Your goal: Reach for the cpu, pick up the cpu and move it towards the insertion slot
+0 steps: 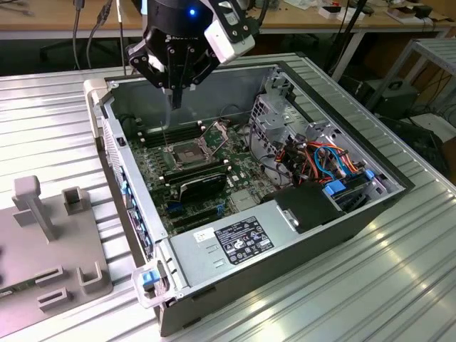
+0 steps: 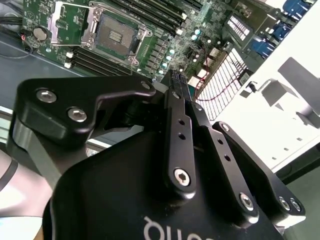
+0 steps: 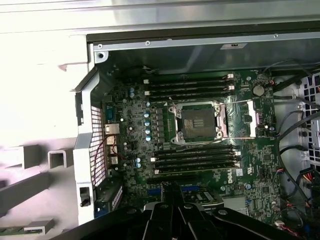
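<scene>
End effector (image 1: 176, 101) hovers above the open case (image 1: 313, 246), fingers (image 2: 176, 125) together; they do not pinch the cpu. Insertion slot (image 1: 187, 154) lies below, frame plate (image 1: 216, 134) raised: better approach squarely, avoiding it.

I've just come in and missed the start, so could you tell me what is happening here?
A robot arm's claw hangs over an open computer case, above the motherboard and close to the insertion slot. The slot's frame plate is raised and its dark centre is bare. The claw looks shut; it does not hold the cpu.
</scene>
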Motion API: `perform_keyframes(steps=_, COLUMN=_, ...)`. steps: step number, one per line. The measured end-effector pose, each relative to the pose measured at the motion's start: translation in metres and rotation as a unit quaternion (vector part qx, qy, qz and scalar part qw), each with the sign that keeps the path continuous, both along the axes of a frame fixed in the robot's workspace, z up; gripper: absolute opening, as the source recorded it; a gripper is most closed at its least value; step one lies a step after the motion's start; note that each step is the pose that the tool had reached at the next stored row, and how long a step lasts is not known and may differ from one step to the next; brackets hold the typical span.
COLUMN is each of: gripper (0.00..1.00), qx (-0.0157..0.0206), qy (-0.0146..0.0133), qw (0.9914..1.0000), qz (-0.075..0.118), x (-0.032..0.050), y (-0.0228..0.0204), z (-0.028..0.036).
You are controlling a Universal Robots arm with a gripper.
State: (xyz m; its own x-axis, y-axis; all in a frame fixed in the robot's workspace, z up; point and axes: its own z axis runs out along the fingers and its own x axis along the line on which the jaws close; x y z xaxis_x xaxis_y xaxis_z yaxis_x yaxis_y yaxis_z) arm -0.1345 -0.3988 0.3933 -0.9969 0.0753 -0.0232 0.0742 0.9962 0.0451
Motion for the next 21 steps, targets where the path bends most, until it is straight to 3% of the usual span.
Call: perform_keyframes(steps=21, gripper=0.11, qx=0.001, qy=0.0, qw=1.0, qz=0.0, x=-0.0118, y=0.0, z=0.0)
